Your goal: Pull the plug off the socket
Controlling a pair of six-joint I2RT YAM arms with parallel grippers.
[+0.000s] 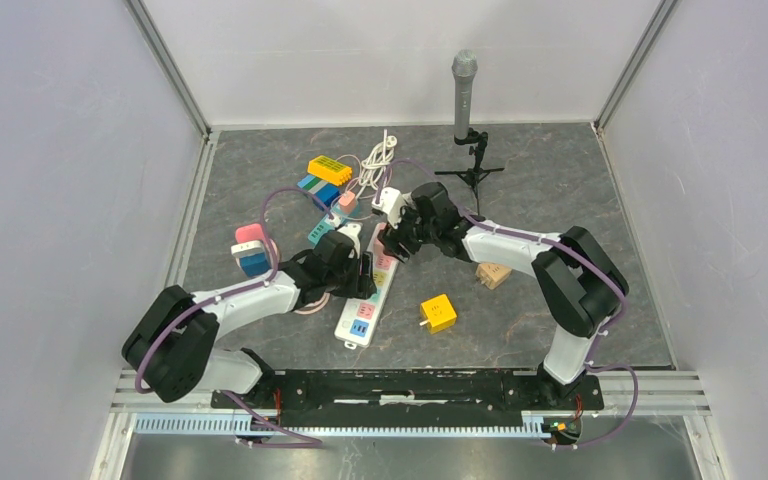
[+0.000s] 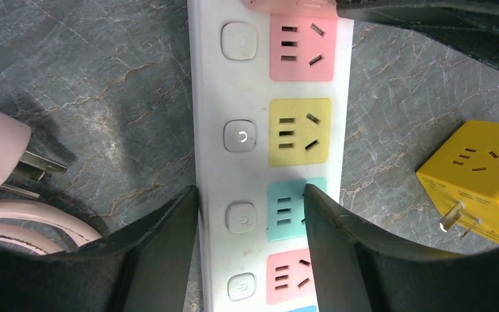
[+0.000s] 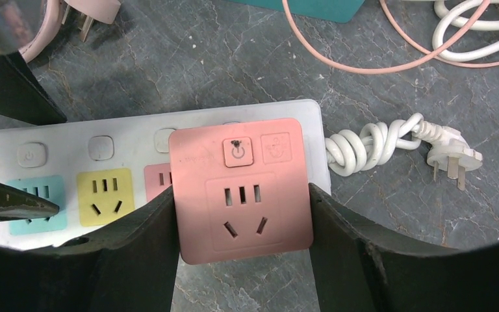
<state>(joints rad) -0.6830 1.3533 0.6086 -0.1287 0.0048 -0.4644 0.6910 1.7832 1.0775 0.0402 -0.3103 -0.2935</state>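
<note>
A white power strip (image 1: 358, 322) is laid on the grey, stone-patterned worktop (image 1: 580, 190). Its long axis runs from the near edge toward the far wall, leaning slightly to the right in the overhead view. Its row of coloured sockets is turned upward. The pink, yellow and teal ones seen in the left wrist view show bare slots, each with a small button beside it. The plug (image 3: 240, 214), a square pink block, is seated in the socket at the far end of the strip and stands upright off it with its flat face up. That face carries a button and a socket of its own, and no long axis can be made out on the square block. Whether its pins are fully home cannot be seen. The right gripper (image 3: 240, 187) is positioned over the plug, and its fingers (image 3: 136, 260) are seen against two opposite sides of it, grasping it. The left gripper (image 2: 250, 192) is set over the strip nearer its middle. Its fingers (image 2: 162, 247) are parted, one just beside a long edge of the strip and the other over the teal socket, so the strip is not clasped by both sides. A coiled white cord (image 3: 370, 146) is seen at the far end of the strip. A yellow cube (image 1: 438, 312) is lying near the strip on its right, with its pins turned toward it.
</note>
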